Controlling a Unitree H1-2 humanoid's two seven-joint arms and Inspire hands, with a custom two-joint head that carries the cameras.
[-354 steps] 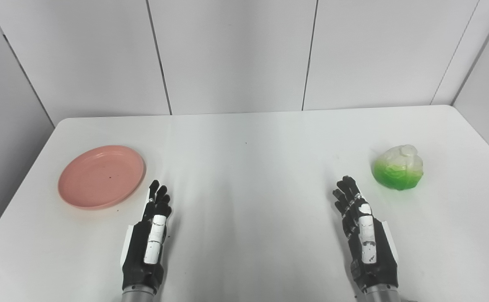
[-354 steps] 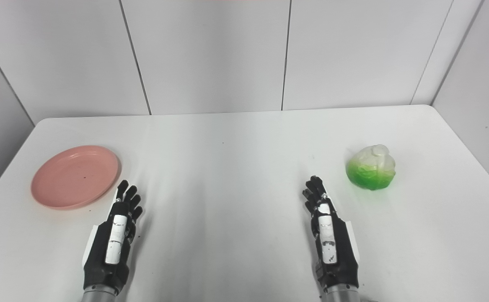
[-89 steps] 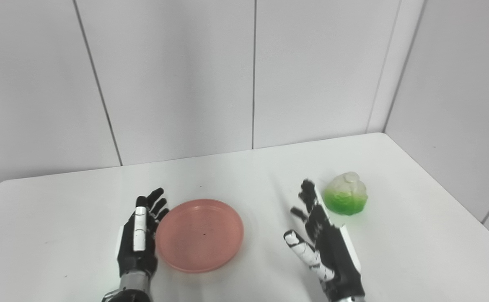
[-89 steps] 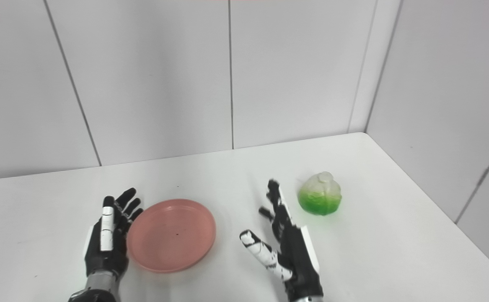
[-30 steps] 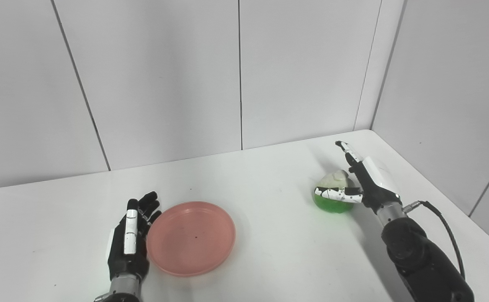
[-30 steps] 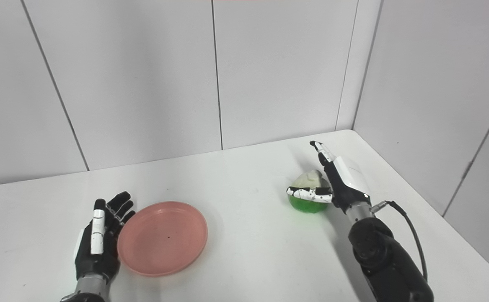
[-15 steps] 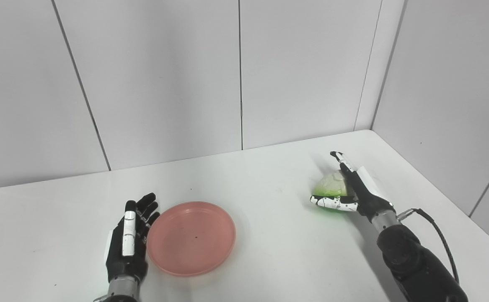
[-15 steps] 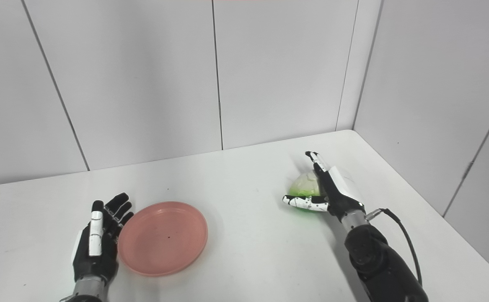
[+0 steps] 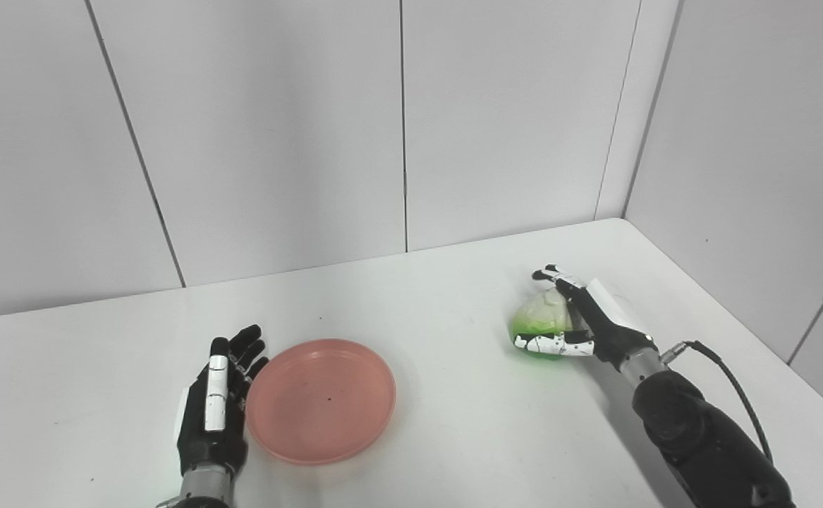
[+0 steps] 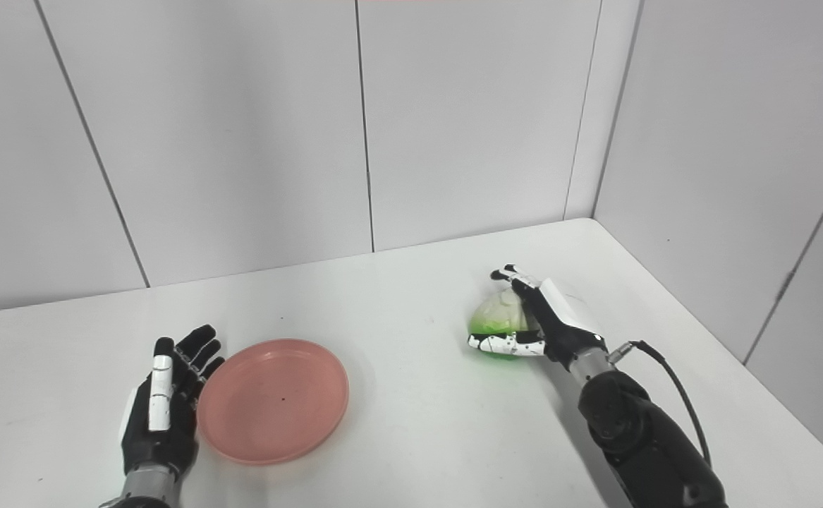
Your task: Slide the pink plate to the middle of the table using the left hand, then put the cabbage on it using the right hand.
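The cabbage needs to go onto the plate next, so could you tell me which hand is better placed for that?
The right hand: its fingers already wrap the cabbage. The left hand lies open beside the plate, far from the cabbage.

Pink plate (image 9: pixel 319 398), green-and-whitish cabbage (image 9: pixel 542 319), white table (image 9: pixel 453 437), black-and-white hands, grey wall panels.
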